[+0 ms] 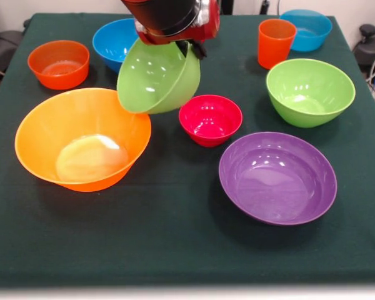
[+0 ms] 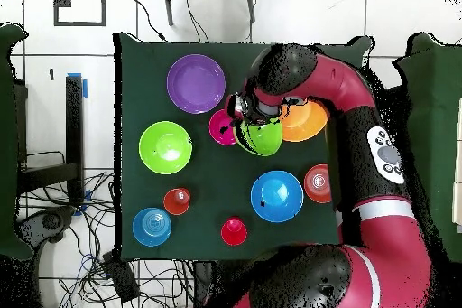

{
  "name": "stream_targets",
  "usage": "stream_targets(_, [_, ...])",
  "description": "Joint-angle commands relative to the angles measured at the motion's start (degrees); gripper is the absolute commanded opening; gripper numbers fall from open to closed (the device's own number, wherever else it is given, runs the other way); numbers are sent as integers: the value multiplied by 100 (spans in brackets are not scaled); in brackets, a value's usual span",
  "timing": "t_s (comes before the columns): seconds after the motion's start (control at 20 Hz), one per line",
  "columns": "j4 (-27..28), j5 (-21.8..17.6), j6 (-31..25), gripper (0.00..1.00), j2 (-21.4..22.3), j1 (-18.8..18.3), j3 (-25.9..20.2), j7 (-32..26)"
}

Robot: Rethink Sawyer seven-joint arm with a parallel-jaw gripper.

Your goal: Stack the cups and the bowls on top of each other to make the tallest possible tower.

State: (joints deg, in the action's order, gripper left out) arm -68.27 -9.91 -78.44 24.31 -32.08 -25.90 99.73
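My gripper (image 1: 189,50) is shut on the rim of a lime green bowl (image 1: 157,78) and holds it tilted in the air, between the large orange bowl (image 1: 81,140) and the small red bowl (image 1: 210,119). In the overhead view the gripper (image 2: 244,113) and held bowl (image 2: 260,137) sit beside the orange bowl (image 2: 307,121). On the table stand the purple bowl (image 1: 277,177), the second green bowl (image 1: 310,90), the blue bowl (image 1: 112,40), the light blue bowl (image 1: 307,28), the orange-red bowl (image 1: 59,64) and the orange cup (image 1: 276,42). The red cup (image 2: 234,230) shows only overhead.
The dark green tablecloth (image 1: 175,237) covers the table. Nothing is stacked; every other bowl stands alone and upright. Cables and floor tiles (image 2: 54,97) lie beyond the table's edges in the overhead view.
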Motion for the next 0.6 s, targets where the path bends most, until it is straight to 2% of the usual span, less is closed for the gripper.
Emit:
stream_targets(0.05, [372,-487,-643,0,183,6,-345,-1465])
stream_targets(0.35, [608,-543,-971,0,127,-13,-398,-1544])
stream_targets(0.6, [768,-583,-952,0,-57,-66,-457,-1651])
